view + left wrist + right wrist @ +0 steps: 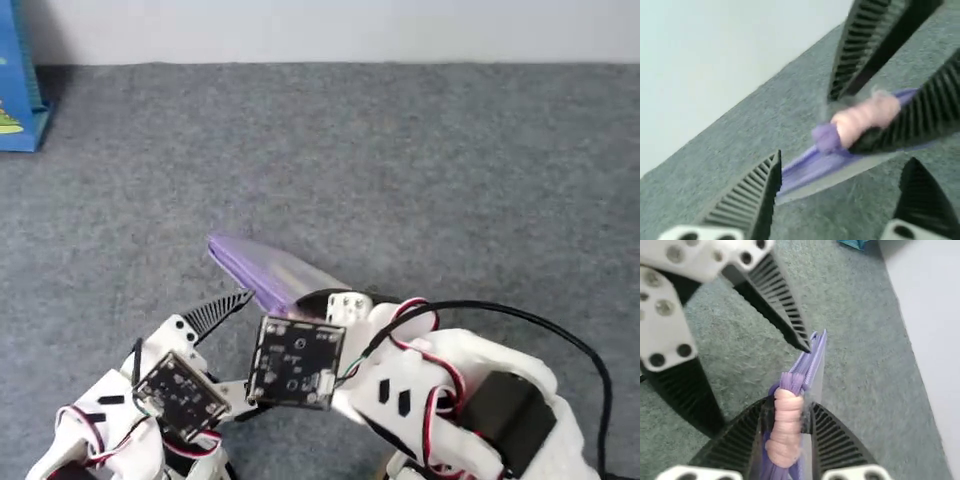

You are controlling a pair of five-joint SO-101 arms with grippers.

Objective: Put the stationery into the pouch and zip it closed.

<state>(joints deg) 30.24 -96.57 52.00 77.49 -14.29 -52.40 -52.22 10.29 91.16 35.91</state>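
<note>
High view: my right hand (325,300) grips the purple pouch (265,268), held on edge over the grey counter (450,180). My left hand (225,320) sits just beside the pouch. A blue box (15,90) stands well apart from the pouch, at the counter's edge.

Left wrist view: my left hand (845,160) is spread wide, a finger on either side of the pouch (810,167). The right hand (842,122) is clamped on the pouch where a pink-and-purple tassel (865,120) hangs.

Right wrist view: the right hand (788,407) pinches pouch (812,360) and tassel (786,425) between both fingers. The left hand (761,389), fingers apart, has one fingertip just beside the pouch's edge. I cannot tell whether the zip is closed.
</note>
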